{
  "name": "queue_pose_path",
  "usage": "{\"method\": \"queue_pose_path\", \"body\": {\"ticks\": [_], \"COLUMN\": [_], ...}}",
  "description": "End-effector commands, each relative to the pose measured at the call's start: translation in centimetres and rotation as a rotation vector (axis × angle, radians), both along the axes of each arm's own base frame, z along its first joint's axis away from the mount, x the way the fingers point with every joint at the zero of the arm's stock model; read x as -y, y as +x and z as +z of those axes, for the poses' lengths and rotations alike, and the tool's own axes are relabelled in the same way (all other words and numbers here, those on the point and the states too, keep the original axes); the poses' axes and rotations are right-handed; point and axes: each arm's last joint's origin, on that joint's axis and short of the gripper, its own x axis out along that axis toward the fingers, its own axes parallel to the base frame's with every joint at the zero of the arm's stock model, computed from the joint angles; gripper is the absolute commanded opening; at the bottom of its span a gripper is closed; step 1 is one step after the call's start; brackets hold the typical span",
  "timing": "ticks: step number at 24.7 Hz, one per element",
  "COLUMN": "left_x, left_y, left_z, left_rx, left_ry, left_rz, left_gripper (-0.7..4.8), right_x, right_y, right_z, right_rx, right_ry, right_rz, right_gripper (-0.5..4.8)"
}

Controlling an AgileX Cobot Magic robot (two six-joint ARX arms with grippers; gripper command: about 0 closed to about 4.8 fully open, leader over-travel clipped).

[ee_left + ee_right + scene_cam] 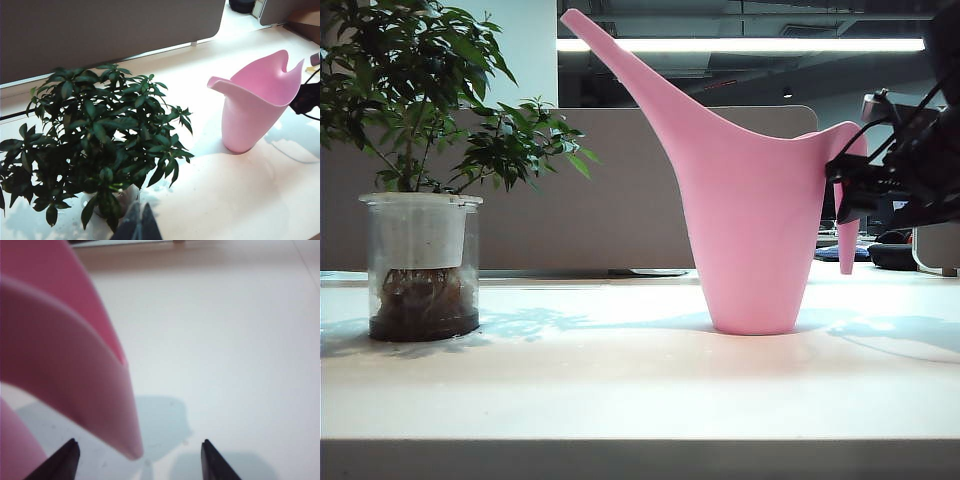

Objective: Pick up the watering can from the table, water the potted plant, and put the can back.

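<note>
The watering can's handle hangs between the open right end effector.

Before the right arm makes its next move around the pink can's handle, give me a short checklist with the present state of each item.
1. Watering can upright on the table: ok.
2. Right tool open: ok, its fingertips stand wide apart.
3. Handle free of the right tool: ok in the right wrist view; its tip hangs between the spread fingertips, nothing clamped.
4. Potted plant upright, apart from the can: ok.
5. Left tool out of the way: ok, it hovers over the plant; open or shut: shut.
6. Water in the can: cannot tell.
</note>
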Motion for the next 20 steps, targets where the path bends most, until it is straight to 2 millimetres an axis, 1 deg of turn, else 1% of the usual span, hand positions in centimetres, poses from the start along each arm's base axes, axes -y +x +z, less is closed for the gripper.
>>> {"method": "queue_pose_path", "body": {"ticks": [1, 5, 7, 10, 11, 12, 13, 14, 15, 16, 17, 18, 20], "left_x": [0.0, 0.0, 0.0, 0.1, 0.1, 0.1, 0.2, 0.2, 0.3, 0.3, 0.4, 0.5, 0.7], "left_y": [-0.1, -0.1, -0.1, -0.1, 0.0, 0.2, 0.3, 0.4, 0.5, 0.7, 0.9, 1.2, 1.4], "left_z": [0.1, 0.1, 0.0, -0.3, -0.5, -0.5, -0.6, -0.5, -0.5, -0.5, -0.7, -1.1, -2.0], "left_rx": [0.005, 0.0, -0.009, -0.037, -0.055, -0.059, -0.045, -0.031, -0.012, 0.002, 0.013, 0.017, 0.006], "left_ry": [-0.004, -0.009, -0.006, 0.005, 0.011, 0.013, 0.014, 0.015, 0.021, 0.018, 0.012, 0.01, 0.01], "left_rz": [-0.008, -0.024, -0.024, -0.024, -0.024, -0.024, -0.027, -0.029, -0.033, -0.034, -0.033, -0.034, -0.043], "left_gripper": [-0.05, -0.05, -0.04, -0.05, -0.05, -0.05, -0.05, -0.05, -0.05, -0.05, -0.05, -0.05, -0.05], "right_x": [0.1, 0.2, 0.3, 0.4, 0.4, 0.4, 0.4, 0.4, 0.4, 0.5, 0.6, 0.7, 0.9], "right_y": [-1.0, -2.6, -4.1, -5.7, -6.8, -7.5, -8.8, -9.5, -10.2, -11.3, -12.3, -14.1, -15.9], "right_z": [1.2, 2.3, 3.1, 4.4, 5.5, 6.3, 7.7, 8.4, 9.1, 10.0, 10.8, 11.8, 12.5], "right_rx": [-0.032, -0.101, -0.159, -0.177, -0.162, -0.145, -0.097, -0.068, -0.035, 0.003, 0.036, 0.076, 0.095], "right_ry": [-0.004, -0.009, -0.012, -0.01, 0.006, 0.023, 0.049, 0.056, 0.063, 0.069, 0.08, 0.093, 0.092], "right_rz": [-0.001, 0.0, 0.002, 0.002, 0.026, 0.055, 0.1, 0.111, 0.123, 0.124, 0.121, 0.117, 0.117], "right_gripper": [3.38, 3.38, 3.36, 3.3, 2.77, 2.22, 1.22, 0.84, 0.6, 0.49, 0.49, 0.49, 0.49]}}
